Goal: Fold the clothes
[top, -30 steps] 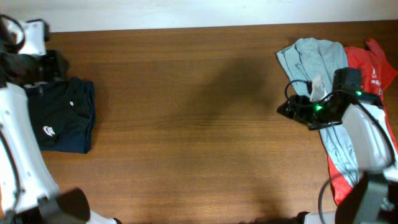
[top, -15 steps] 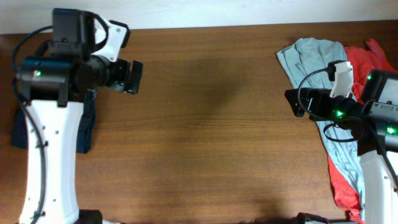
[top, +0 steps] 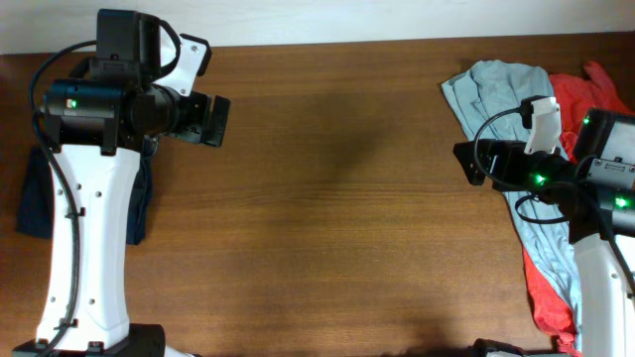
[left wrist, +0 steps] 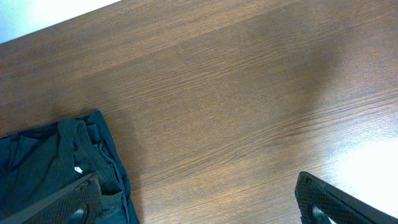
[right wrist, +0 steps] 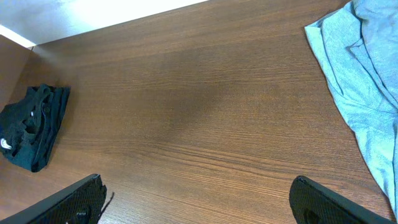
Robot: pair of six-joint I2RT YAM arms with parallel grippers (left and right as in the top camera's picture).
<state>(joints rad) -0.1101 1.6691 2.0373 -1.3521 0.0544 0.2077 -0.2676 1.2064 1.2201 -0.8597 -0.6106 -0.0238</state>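
Note:
A folded dark navy-black garment point(top: 32, 198) lies at the table's left edge, mostly hidden under my left arm. In the left wrist view it point(left wrist: 56, 162) sits at the lower left, and in the right wrist view it point(right wrist: 31, 134) shows a small white logo. A crumpled pale blue-grey garment point(top: 506, 94) lies over a red one point(top: 585, 99) at the far right, and its edge point(right wrist: 367, 81) shows in the right wrist view. My left gripper point(top: 216, 121) point(left wrist: 199, 202) hangs open and empty above bare wood, right of the dark garment. My right gripper point(top: 468, 164) point(right wrist: 198, 199) is also open and empty, left of the pale garment.
The brown wooden table point(top: 337, 198) stretches between the two arms. A pale wall runs along its far edge point(top: 317, 20). The red garment point(top: 541, 293) trails down toward the front right corner beside my right arm.
Over the last second my right gripper has risen and my left has swung level toward the table's middle. Both sets of jaws opened wide. The last half second shows almost no movement.

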